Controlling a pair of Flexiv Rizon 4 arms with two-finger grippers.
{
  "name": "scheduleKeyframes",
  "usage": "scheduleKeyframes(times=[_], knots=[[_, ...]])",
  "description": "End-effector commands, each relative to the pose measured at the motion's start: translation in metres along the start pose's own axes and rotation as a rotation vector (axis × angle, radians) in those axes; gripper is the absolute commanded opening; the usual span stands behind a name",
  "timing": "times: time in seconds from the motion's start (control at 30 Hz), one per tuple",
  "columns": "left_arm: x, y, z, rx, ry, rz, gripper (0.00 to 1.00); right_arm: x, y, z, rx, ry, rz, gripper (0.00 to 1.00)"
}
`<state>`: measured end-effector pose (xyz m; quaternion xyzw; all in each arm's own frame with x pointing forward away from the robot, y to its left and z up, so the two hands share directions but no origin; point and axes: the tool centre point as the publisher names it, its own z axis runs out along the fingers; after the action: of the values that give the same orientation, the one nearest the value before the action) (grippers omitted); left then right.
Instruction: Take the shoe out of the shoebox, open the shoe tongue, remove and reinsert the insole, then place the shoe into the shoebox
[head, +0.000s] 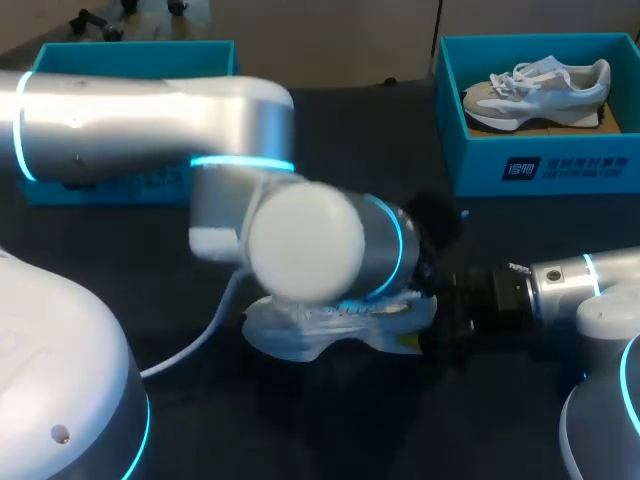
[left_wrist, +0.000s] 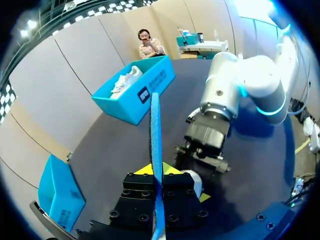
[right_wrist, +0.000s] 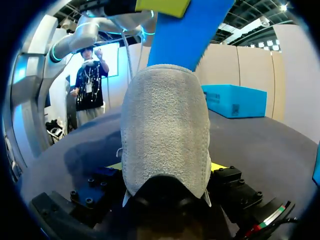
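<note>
- Where is the shoe?
- Our grey and white soft shoe (head: 300, 335) lies on the dark tabletop (head: 350, 130), near the middle. It is right under our big left arm (head: 150, 120), and it is not in a box.
- Who holds it?
- Our right fingers (right_wrist: 218, 166) are clamped on its fuzzy grey heel, one on each side. Our right arm (head: 570, 285) comes in low from the side.
- And the insole?
- Our left fingers (left_wrist: 146, 170) are pressed together on the thin blue foam insole (left_wrist: 156, 125). They hold it on its edge, just above the shoe. We cannot tell if its low end touches the shoe.
- Where is the bright blue cardboard shoebox (head: 540, 165)?
- It sits at the far right of the tabletop, well apart from our shoe. A second pale shoe (head: 540, 85) lies inside it.
- Is there another box?
- Yes, a second blue box (head: 140, 46) sits at the far left. Our left arm hides part of it.
</note>
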<state>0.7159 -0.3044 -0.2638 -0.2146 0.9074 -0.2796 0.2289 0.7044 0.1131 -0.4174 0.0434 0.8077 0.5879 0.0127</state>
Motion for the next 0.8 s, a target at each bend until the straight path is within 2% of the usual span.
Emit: scheduleKeyframes(times=[0.03, 0.3, 0.5, 0.67, 0.8], knots=[[-0.009, -0.014, -0.007, -0.042, 0.071, -0.018, 0.00, 0.000, 0.001, 0.001, 0.003, -0.002, 0.000, 0.00], [-0.012, -0.034, -0.017, -0.083, 0.207, -0.094, 0.00, 0.000, 0.001, 0.001, 0.003, -0.002, 0.000, 0.00], [-0.020, -0.047, -0.035, -0.025, 0.353, -0.150, 0.00, 0.000, 0.001, 0.001, 0.003, -0.002, 0.000, 0.00], [-0.020, -0.059, -0.051, -0.015, 0.464, -0.166, 0.00, 0.000, 0.001, 0.001, 0.003, -0.002, 0.000, 0.00], [-0.022, -0.070, -0.074, 0.013, 0.540, -0.169, 0.00, 0.000, 0.001, 0.001, 0.003, -0.002, 0.000, 0.00]])
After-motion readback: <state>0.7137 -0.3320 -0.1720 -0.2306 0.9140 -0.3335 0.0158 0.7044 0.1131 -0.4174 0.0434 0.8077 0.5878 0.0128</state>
